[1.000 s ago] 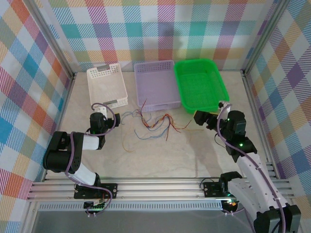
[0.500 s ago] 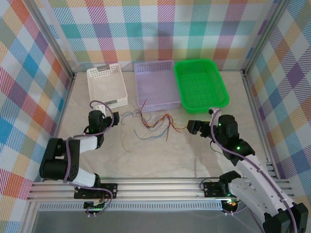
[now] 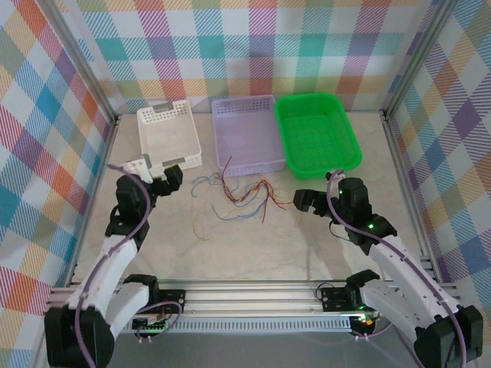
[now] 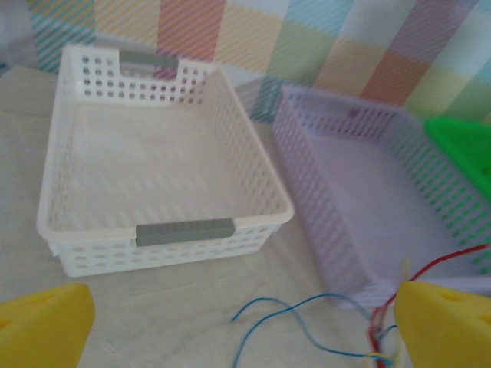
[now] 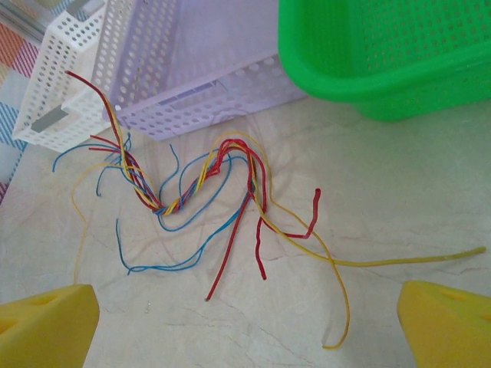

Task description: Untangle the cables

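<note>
Cables (image 5: 182,201): red, blue and yellow strands twisted together on the table (image 3: 253,245), beside the purple basket (image 3: 245,134).
Left gripper (image 4: 244,322): released, empty, poised left of the tangle.
Right gripper (image 5: 245,318): released, empty, facing the right ends, ready to pull apart.

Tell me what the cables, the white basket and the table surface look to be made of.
Cables: thin wire in smooth coloured plastic-like sheathing; they hold their kinks, the core is unseen.
White basket: moulded plastic, slightly glossy, walls pierced by regular holes.
Table: pale, matt, veined like marble; likely a laminate or print, cannot tell.
</note>
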`<state>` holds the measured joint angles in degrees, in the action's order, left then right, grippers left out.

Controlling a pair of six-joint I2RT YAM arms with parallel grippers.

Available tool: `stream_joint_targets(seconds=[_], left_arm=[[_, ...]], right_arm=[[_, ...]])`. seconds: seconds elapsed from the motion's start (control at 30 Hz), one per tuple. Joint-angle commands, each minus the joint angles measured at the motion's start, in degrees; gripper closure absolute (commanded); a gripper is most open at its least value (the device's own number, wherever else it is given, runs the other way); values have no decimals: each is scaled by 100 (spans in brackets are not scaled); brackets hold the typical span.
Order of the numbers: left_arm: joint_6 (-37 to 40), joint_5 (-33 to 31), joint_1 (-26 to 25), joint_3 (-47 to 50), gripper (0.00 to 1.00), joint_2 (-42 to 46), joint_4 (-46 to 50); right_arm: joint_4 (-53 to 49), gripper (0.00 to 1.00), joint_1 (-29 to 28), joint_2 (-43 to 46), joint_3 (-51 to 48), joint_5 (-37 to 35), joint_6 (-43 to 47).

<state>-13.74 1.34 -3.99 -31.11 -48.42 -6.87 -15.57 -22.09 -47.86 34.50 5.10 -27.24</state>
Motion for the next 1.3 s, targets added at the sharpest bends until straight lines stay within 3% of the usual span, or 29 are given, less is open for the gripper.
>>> stream_joint_targets(seconds=[0.0,0.07,0.17,0.23,0.37,0.6,0.83,1.27], left_arm=[[-877,9,-3,-384,0,537,1406],[-1123,280,2,-483,0,849,1687],[-2162,-431,-24,-704,0,1344,2843],[-2400,-652,-125,-868,0,1530,3529],[-2091,-292,-396,-1002,0,1440,3496],[-2605,-335,-507,-1077,0,1064,3773],[-2234,28,-507,-1371,0,661,4125],[-2024,-41,-569,-1489,0,524,4438]], right_arm=[[-153,0,-67,-17,301,-117,-88],[-257,0,-85,-58,372,-181,-84],[-463,0,-99,-92,500,-218,-62],[-545,0,-112,-45,514,-215,-89],[-789,0,-160,142,513,-281,-161],[-1061,0,-266,47,633,-369,-266],[-795,1,-718,-798,831,-639,-221],[-195,8,-2085,-2963,1924,-1245,54]])
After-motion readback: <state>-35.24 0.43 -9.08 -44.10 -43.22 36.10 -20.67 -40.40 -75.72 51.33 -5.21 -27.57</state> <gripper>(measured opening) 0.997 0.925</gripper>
